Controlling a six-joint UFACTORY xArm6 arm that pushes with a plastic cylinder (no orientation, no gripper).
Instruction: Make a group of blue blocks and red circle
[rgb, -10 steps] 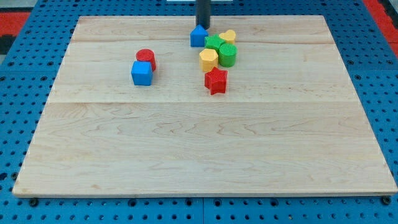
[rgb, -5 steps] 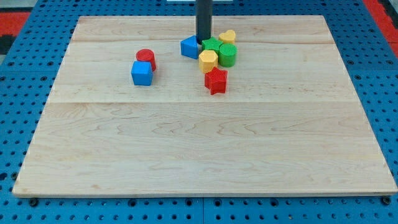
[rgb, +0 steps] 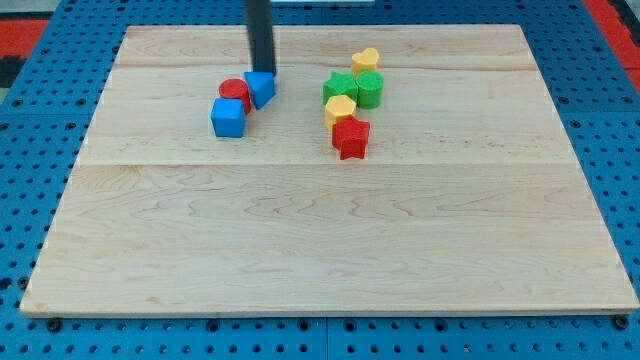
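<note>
My tip (rgb: 263, 72) rests at the upper edge of a small blue block (rgb: 260, 89), shape unclear, at the view's upper left of centre. That block touches the red circle (rgb: 234, 93) on its left. A blue cube (rgb: 228, 117) sits just below the red circle, touching it. The three form a tight cluster.
To the view's right stands a second cluster: a yellow heart-like block (rgb: 366, 60), a green star-like block (rgb: 340, 86), a green cylinder (rgb: 370, 89), a yellow hexagon (rgb: 340, 109) and a red star (rgb: 350, 136). The wooden board (rgb: 320, 250) lies on a blue pegboard.
My tip has swept to the view's left, pushing the small blue block from beside the green and yellow cluster over to the red circle. The right cluster shifted slightly.
</note>
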